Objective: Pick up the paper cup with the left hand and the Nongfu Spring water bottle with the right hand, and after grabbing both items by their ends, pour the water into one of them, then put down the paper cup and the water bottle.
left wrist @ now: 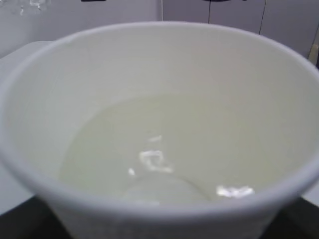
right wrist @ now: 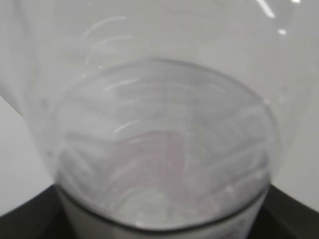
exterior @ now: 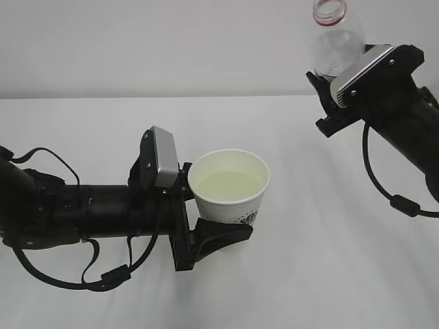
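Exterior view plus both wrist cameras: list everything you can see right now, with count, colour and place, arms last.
paper cup: one, white with grey-green print, centre of the exterior view, upright, gripped at its lower side.
water: one pool, clear with a pale yellowish look, inside the cup, well below the rim.
water bottle: one, clear with a red neck ring, top right, uncapped, mouth up, raised off the table.
table: one, white, under everything.
wall: one, pale grey, behind the table.
left hand: one, black with a grey module, fingers closed on the cup.
right hand: one, black with a grey module, holding the bottle's lower part.
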`<state>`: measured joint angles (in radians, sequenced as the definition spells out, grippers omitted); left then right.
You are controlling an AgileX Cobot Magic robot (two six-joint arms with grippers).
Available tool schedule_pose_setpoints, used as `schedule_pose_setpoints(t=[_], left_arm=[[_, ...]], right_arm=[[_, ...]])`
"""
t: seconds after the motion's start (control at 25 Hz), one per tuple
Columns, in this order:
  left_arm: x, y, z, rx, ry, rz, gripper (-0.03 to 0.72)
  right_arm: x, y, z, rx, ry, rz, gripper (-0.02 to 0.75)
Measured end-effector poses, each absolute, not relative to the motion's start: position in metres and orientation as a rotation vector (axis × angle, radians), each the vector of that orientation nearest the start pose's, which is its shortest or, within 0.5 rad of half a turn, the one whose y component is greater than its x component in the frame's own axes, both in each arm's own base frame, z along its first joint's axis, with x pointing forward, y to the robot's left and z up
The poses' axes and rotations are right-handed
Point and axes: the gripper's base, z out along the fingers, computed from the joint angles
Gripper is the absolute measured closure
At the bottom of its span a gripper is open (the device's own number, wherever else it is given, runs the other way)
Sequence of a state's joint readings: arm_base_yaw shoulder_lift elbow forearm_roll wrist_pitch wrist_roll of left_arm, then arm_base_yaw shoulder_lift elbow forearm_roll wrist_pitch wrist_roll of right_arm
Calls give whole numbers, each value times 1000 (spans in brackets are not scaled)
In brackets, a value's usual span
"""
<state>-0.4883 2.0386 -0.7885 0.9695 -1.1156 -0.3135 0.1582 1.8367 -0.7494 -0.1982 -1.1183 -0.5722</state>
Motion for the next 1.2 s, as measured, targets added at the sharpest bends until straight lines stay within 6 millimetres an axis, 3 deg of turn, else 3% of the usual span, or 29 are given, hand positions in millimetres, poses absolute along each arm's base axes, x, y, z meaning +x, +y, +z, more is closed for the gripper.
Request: schedule_pose_setpoints(t=[1.2], left_arm=[[268,-219,118,1188,1451,-936,90]], right_arm=[[350,54,193,-313,1447,-125,197]])
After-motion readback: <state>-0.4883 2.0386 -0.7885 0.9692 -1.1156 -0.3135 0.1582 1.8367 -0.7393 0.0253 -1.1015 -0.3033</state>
